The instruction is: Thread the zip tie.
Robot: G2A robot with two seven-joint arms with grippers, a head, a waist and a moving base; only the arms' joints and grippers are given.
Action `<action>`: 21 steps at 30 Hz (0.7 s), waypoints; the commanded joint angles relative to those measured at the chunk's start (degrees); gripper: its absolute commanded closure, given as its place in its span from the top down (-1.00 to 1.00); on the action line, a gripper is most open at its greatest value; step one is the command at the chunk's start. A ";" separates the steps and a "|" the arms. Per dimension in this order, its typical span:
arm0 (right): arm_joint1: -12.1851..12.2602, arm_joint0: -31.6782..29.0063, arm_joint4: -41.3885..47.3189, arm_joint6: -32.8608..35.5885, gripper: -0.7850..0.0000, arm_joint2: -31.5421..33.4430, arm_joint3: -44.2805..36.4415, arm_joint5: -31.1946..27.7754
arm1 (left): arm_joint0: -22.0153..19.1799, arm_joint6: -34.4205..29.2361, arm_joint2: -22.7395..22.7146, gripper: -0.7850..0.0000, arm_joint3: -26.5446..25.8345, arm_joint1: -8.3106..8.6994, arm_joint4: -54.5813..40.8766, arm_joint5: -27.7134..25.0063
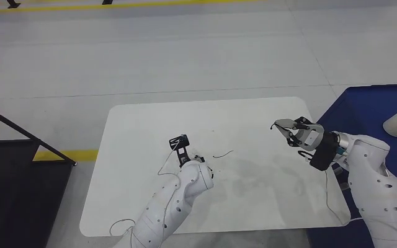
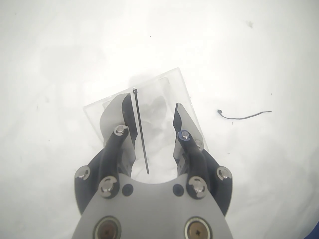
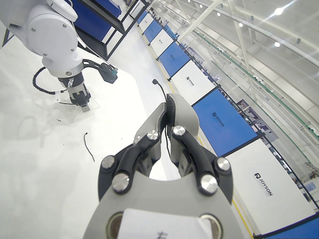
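The left gripper hangs partly open over a clear plate, a straight zip tie lying between its fingers (nearer one), likely lined up for pickup, while the right gripper pinches a second zip tie, head protruding ahead of it, presumably for threading.

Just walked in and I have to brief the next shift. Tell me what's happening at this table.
The right hand is shut on a black zip tie and holds it up off the white table, its head end poking past the fingertips. The left hand points down, open, over a clear plate on the table; a second zip tie lies between its fingers, not gripped. A third tie lies loose beside the plate. Nothing is threaded yet.
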 commanded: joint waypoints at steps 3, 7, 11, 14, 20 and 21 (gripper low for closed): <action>0.00 0.00 0.00 0.00 -1.00 0.00 0.00 0.00 | -0.01 0.00 -0.49 -0.25 1.12 -0.81 0.81 0.00; 0.00 0.00 0.00 0.00 -1.00 0.00 0.00 0.00 | 0.15 0.00 -1.13 -0.29 1.90 -1.59 1.40 0.00; 0.00 0.00 0.00 0.00 -1.00 0.00 0.00 0.00 | 0.38 0.00 -1.66 -0.34 2.76 -2.27 2.31 0.00; 0.00 0.00 0.00 0.00 -1.00 0.00 0.00 0.00 | 0.64 0.00 -2.13 -0.37 2.98 -2.74 2.86 0.00; 0.00 0.00 0.00 0.00 -1.00 0.00 0.00 0.00 | 1.45 0.00 -3.27 -1.00 2.33 -3.50 4.58 0.00; 0.00 0.00 0.00 0.00 -1.00 0.00 0.00 0.00 | 1.67 0.00 -3.39 -1.00 2.11 -3.60 5.02 0.00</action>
